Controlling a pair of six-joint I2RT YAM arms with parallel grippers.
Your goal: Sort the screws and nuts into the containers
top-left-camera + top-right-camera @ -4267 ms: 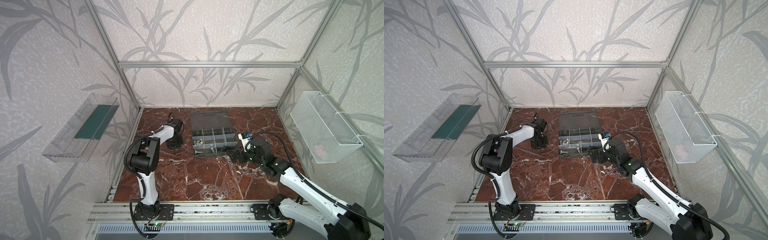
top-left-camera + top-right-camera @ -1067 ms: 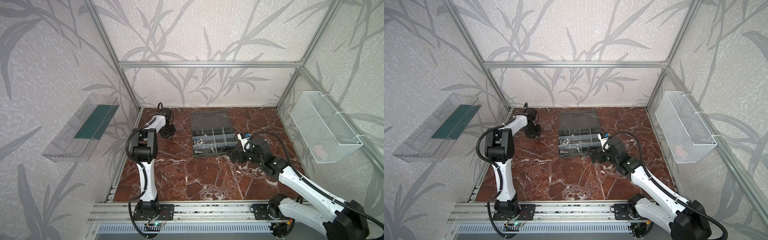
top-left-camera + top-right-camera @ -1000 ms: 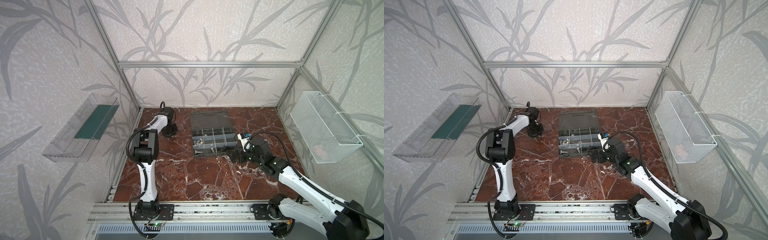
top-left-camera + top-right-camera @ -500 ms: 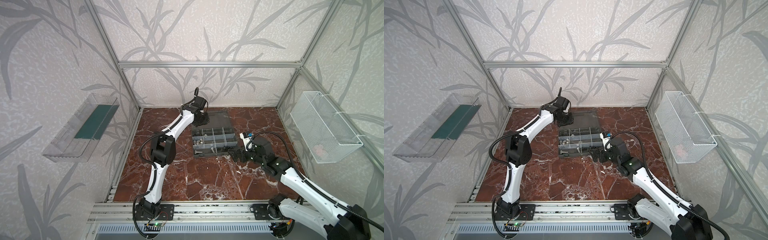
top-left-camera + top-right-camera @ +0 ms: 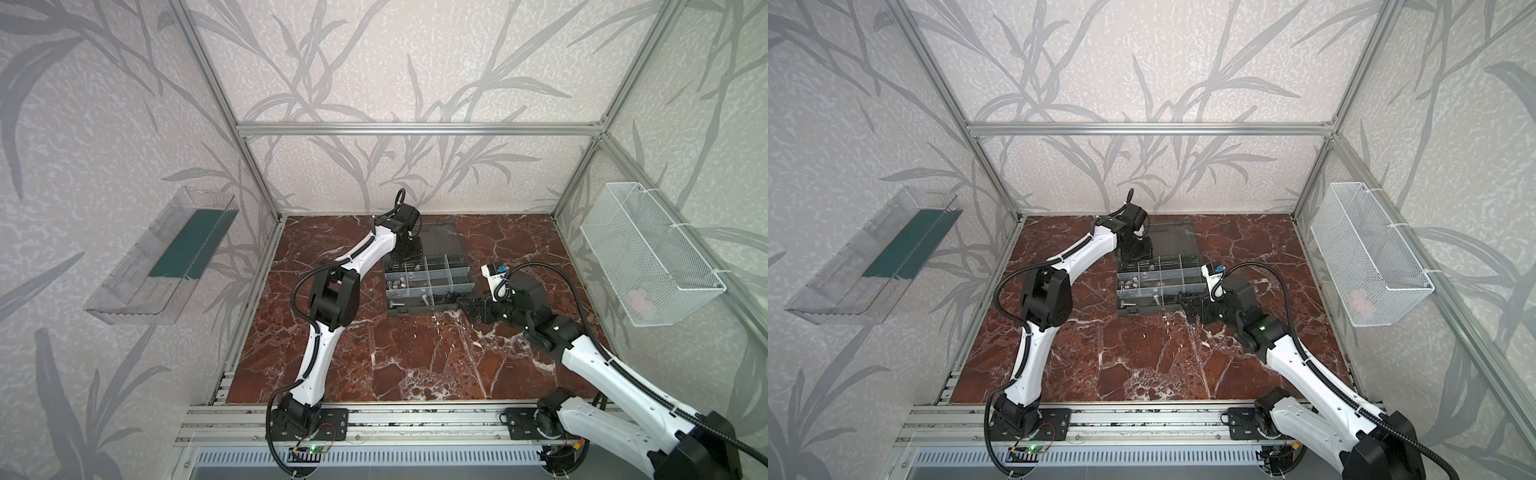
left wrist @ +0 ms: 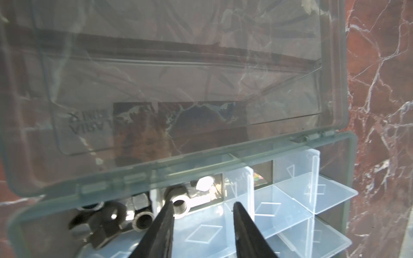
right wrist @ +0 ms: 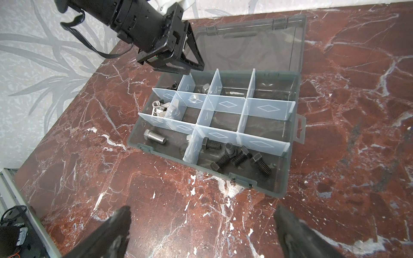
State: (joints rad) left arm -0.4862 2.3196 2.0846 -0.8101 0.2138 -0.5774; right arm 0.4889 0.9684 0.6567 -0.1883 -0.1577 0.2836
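The red-brown marble table [image 5: 415, 353] fills only the lower middle of both top views. The dark grey plastic organizer case [image 5: 415, 309] sits on it toward the back, near the middle. Its clear flat hinged lid [image 7: 257, 44] lies open behind it, toward the back wall. My white left arm [image 5: 374, 249] reaches over the case's back-left corner. The white right arm [image 5: 602, 365] ends near the front-right corner.

My right gripper [image 7: 202, 208] hangs over bare marble just in front of the case, its jaws spread wide with nothing between them. My left gripper [image 6: 203, 203] hovers above the back row by the hinge, jaws parted partway and pinching nothing.

Translucent dividers split the case into small rectangular compartments [image 7: 225, 105]. In the front row, the right compartment holds a handful of short black screws [image 7: 237, 156] lying loose at odd angles. The left one holds a shiny silver screw [image 7: 155, 136] on its side.

Shiny silver hex nuts [image 7: 158, 108] cluster in the leftmost compartment of the middle row. A small black nut [image 7: 175, 84] lies in the back-left one. In the left wrist view, one silver threaded nut [image 6: 181, 206] lies just beside a fingertip [image 6: 167, 210]. I cannot tell whether they touch.
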